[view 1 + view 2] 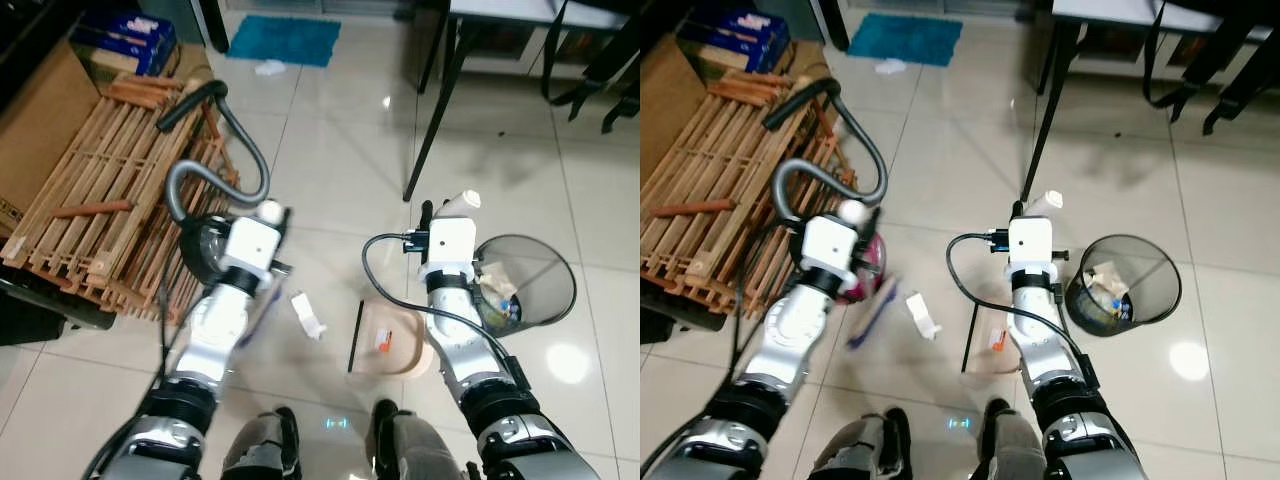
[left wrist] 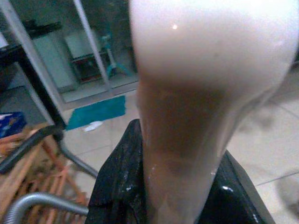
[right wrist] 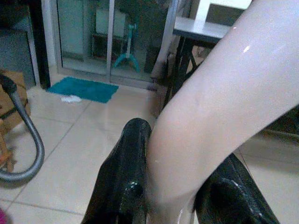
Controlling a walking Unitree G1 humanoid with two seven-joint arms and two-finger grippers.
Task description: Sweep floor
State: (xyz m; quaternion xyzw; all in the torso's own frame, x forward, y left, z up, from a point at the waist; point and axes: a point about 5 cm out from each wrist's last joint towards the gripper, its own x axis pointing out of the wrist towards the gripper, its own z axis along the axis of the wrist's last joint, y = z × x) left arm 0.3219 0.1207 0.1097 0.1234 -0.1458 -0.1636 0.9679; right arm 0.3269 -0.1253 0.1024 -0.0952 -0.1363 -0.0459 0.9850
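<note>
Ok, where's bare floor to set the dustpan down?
Bare tiles lie ahead between the vacuum hose, table leg and teal mat. It is crowded near the feet: dustpan, crumpled paper, mesh bin.

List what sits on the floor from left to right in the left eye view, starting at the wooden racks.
Wooden racks → vacuum cleaner → crumpled paper → dustpan → mesh bin.
</note>
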